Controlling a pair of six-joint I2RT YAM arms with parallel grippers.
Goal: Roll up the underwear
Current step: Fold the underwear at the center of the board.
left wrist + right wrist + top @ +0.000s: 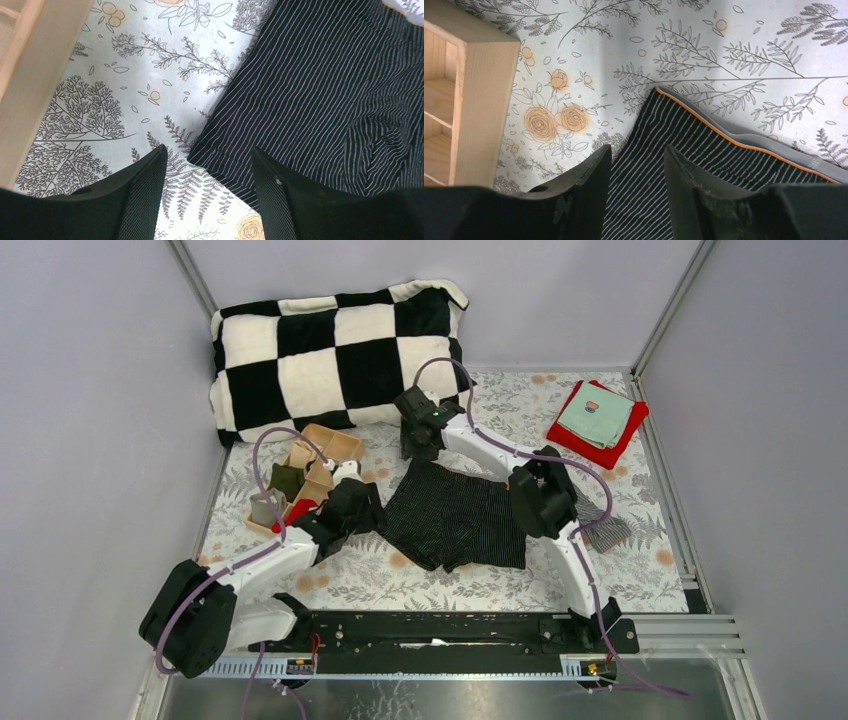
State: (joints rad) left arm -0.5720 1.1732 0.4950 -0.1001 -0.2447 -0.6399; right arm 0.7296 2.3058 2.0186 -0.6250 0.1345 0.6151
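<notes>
The black pinstriped underwear (pixel 458 520) lies spread flat mid-table. My left gripper (pixel 374 512) is open at its left edge. In the left wrist view the gripper (pixel 209 150) straddles a hem corner of the black cloth (pixel 320 90), without closing on it. My right gripper (pixel 418 447) is open over the far-left corner. In the right wrist view that gripper (pixel 638 148) has the striped cloth (pixel 684 135) between its fingers, beside the grey, orange-edged waistband (pixel 744 137). The grey striped underwear (pixel 607 530) lies crumpled at the right, partly behind the right arm.
A wooden compartment tray (pixel 312 472) with small items stands left of the underwear, close to both grippers; it also shows in the left wrist view (pixel 30 75) and the right wrist view (pixel 479 100). A checkered pillow (pixel 340 350) lies at the back. A teal cloth (pixel 596 415) rests on a red cloth (pixel 620 445) at the back right.
</notes>
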